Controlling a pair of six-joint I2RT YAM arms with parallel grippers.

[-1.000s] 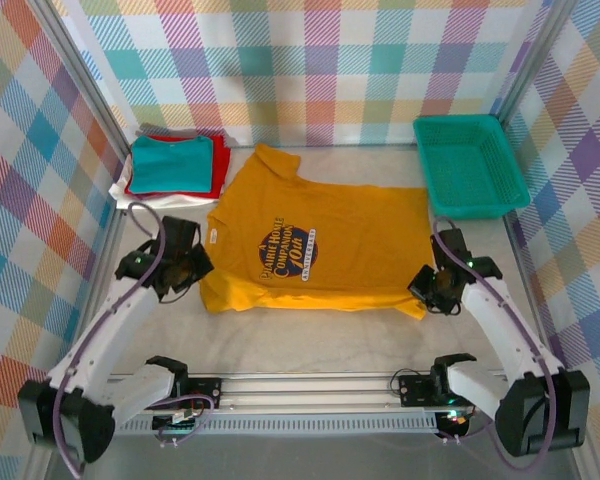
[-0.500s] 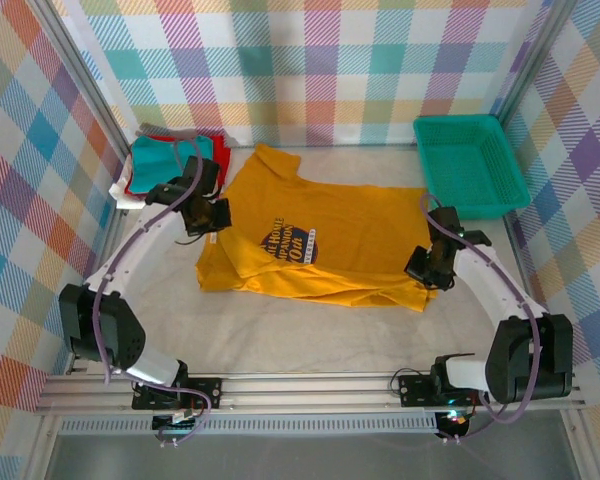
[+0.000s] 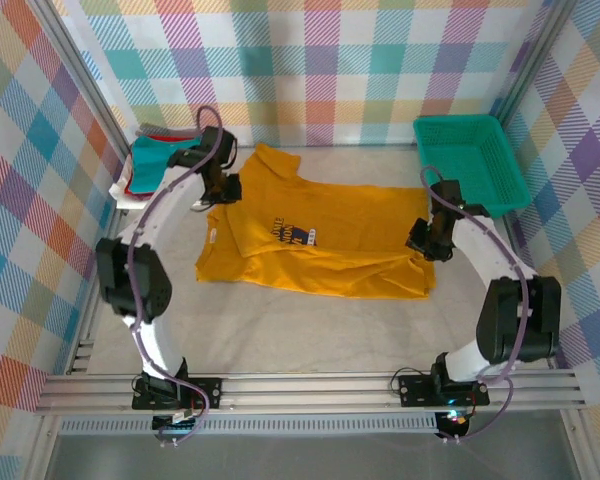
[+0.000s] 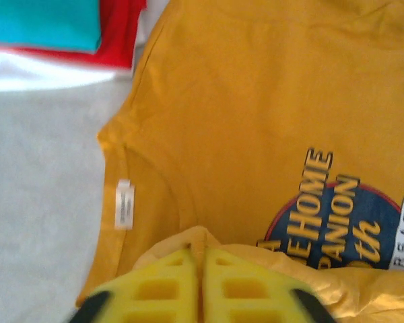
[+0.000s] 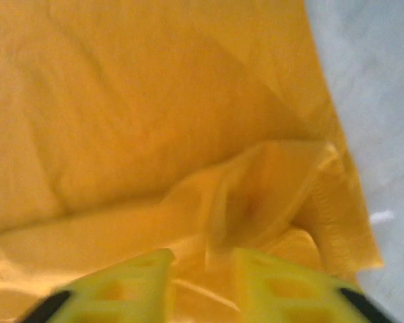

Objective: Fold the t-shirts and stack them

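Observation:
The mustard-yellow t-shirt lies spread across the table, its near part doubled over toward the back so that the chest print is partly covered. My left gripper sits at the shirt's back left, by the collar. In the left wrist view this gripper has its fingers almost together with a ridge of yellow cloth pinched between them. My right gripper is over the shirt's right edge. Its fingers stand apart, and a bunched fold of the shirt rises just beyond them. Folded t-shirts are stacked at the back left, teal on top.
A green mesh basket stands at the back right. The stack shows teal, red and white layers beside the yellow collar. Bare table stretches between the shirt and the arms' bases. Checked walls close three sides.
Both arms swung from the shirt's near corners toward the back, carrying the near edge over the print. The right fingers have parted.

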